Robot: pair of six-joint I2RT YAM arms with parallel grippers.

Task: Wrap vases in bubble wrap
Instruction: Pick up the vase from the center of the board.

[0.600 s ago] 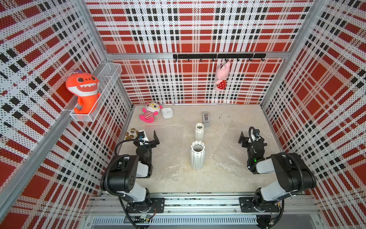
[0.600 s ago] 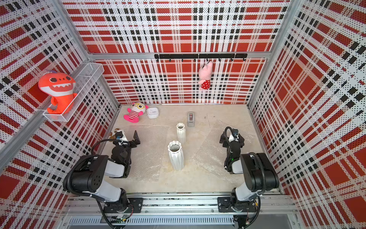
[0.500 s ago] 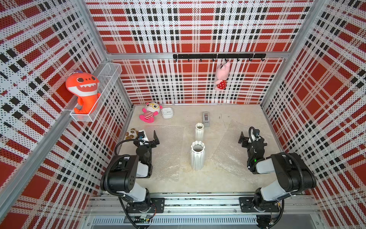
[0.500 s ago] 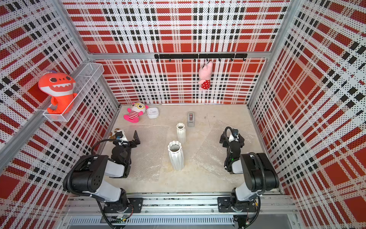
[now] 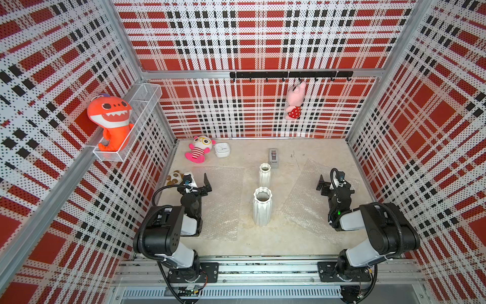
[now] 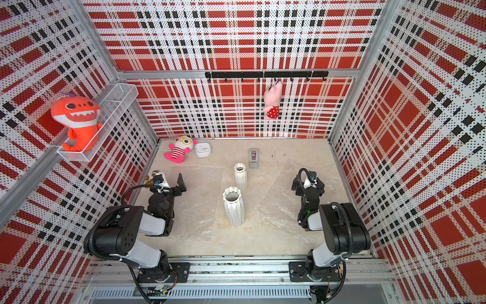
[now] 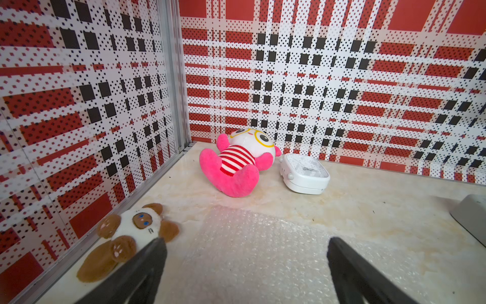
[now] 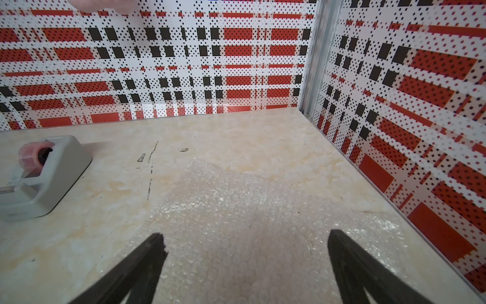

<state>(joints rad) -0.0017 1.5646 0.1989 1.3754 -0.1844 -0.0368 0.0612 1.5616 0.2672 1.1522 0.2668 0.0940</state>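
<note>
**Clerk:** Item 1, vases, 2 pieces. Location?

**Checker:** In a top view the larger vase (image 5: 262, 206) stands at the centre of the frame. The smaller vase (image 5: 264, 175) is just above it, near but apart. Both are upright on the bare table (image 5: 263, 239), and neither is wrapped.

**Clerk:** Item 2, bubble wrap?

**Checker:** 2 sheets, lying flat. The left sheet (image 5: 223, 202) is left of centre, and the right sheet (image 5: 302, 202) is right of centre and skewed. The vases stand between them, on neither.

**Clerk:** Item 3, grippers?

**Checker:** The left gripper (image 7: 244, 243) has its fingers spread wide and empty, over the left sheet. The right gripper (image 8: 246, 238) is the same, over the right sheet.

**Clerk:** Hazards?

**Checker:** 5, by my judgement.
1. The tall, narrow vases would tip if pushed high on the neck.
2. The smooth ribs may slip between the fingers.
3. If the larger vase falls, it would likely strike the smaller vase.
4. The tape dispenser (image 5: 273, 157) sits just beside the smaller vase and could be knocked.
5. The thin sheets offer little edge to pinch and may slide rather than lift.

**Clerk:** Brands, labels, writing?

**Checker:** None legible. The dispenser's label is too small to read in the right wrist view. The face of the white clock (image 7: 305, 171) is blurred. The brown plush (image 7: 126, 237) carries a tiny dark mark, unreadable.
</note>
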